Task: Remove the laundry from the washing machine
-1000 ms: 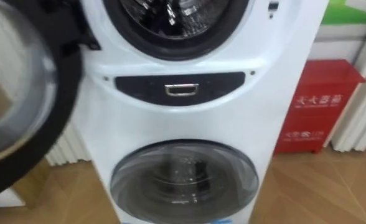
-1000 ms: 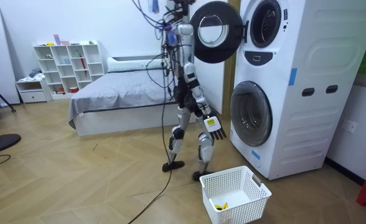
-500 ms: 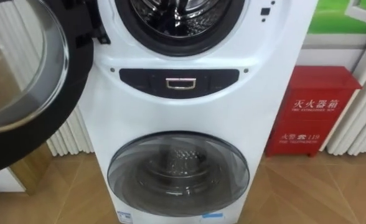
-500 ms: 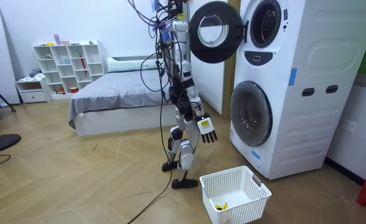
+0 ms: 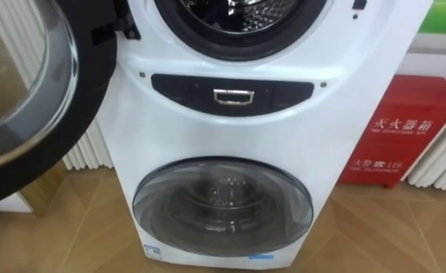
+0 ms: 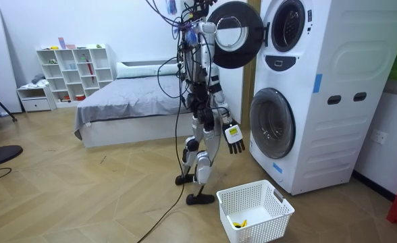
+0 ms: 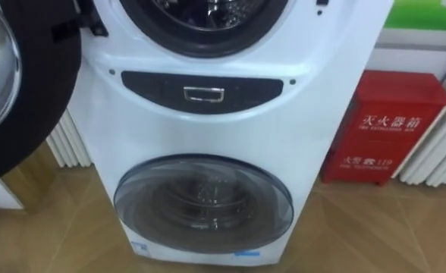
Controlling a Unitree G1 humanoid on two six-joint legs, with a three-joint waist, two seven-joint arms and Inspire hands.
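A: Labels first. What print is there?

B: Red cabinet (image 5: 405, 136), on the floor to the right of the washing machine (image 5: 223, 129), carries two rows of white characters on its front. A small label (image 5: 153, 252) sits at the lower left of the lower door (image 5: 223, 208), and a blue strip (image 5: 259, 259) lies just below that door; too small to make out. In the room view a blue sticker (image 6: 317, 82) shows on the machine's side wall.

A: Control panel?

B: Dark panel (image 5: 233, 95) between the two drums, with a silver-framed rectangle at its centre. No legible writing.

A: Hand pose?

B: Right hand (image 6: 233, 136) hangs low at the robot's side, near the lower door, not touching it. Fingers straight, pointing down, holding nothing.

A: Stance?

B: Robot stands upright facing the machine, with the white basket (image 6: 266, 229) on the floor just beside its feet.

A: Clothes?

B: Upper door (image 5: 48, 98) stands swung open to the robot's left. Upper drum (image 5: 230, 15) shows bright metal; cannot tell whether cloth lies inside. A small yellow item (image 6: 239, 223) lies in the basket.
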